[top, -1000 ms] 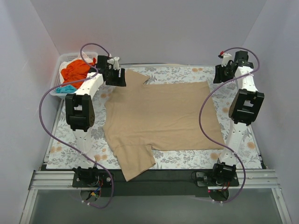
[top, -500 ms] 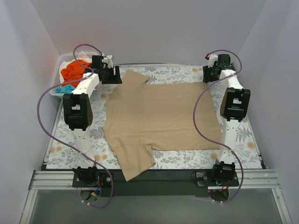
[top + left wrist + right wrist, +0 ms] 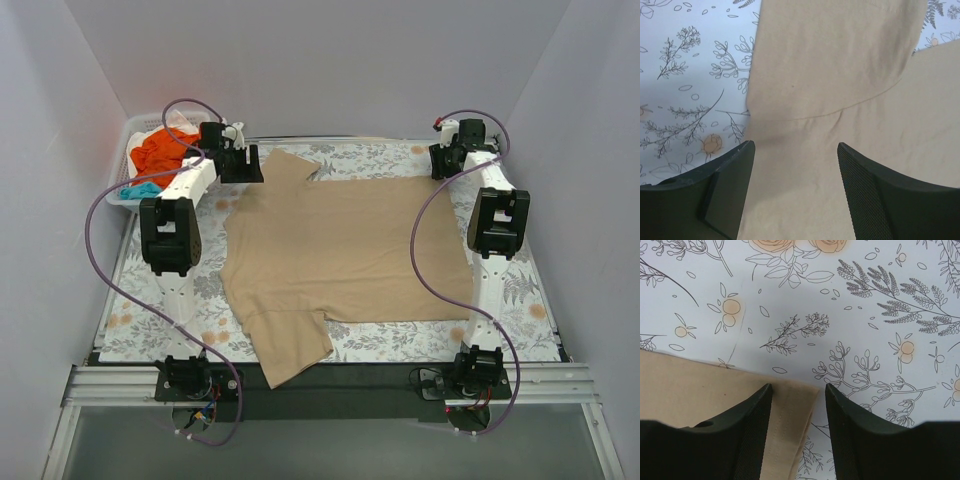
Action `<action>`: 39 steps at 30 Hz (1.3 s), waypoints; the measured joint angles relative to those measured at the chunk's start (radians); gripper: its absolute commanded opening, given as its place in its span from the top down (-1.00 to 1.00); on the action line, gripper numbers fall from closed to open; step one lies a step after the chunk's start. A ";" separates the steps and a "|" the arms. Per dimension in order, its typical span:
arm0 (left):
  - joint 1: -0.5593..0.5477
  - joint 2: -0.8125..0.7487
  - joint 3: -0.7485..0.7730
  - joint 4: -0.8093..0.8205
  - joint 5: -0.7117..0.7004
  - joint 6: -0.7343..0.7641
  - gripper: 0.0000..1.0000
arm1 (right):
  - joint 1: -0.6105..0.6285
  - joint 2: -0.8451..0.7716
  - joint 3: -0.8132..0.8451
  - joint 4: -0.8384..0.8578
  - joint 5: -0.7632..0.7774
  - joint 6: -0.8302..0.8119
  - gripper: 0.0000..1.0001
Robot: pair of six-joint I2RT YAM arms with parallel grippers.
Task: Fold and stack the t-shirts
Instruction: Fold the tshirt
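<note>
Left end effector (image 3: 794,148): jaws apart, nothing pinched. It hangs over the tan t-shirt (image 3: 345,250) at its far sleeve, with the sleeve seam just ahead of the fingers. Right end effector (image 3: 798,387): also apart and empty. The shirt's far hem corner sits right below the gap, with bare floral-covered counter (image 3: 865,315) ahead. The shirt lies spread flat, spanning from one end effector to the other. Orange t-shirt (image 3: 160,150) and teal piece (image 3: 140,189) are in the white basket (image 3: 127,145), just outboard of the left end effector.
</note>
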 measured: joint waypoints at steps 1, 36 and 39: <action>0.000 0.014 0.013 0.000 0.000 -0.002 -0.25 | 0.000 0.000 0.000 0.000 0.003 -0.001 0.10; -0.014 0.317 0.320 0.032 -0.047 -0.009 0.65 | 0.018 0.003 0.004 0.001 0.004 -0.068 0.97; -0.016 0.331 0.335 0.040 -0.049 -0.014 1.00 | 0.018 0.001 0.003 0.002 0.004 -0.068 0.97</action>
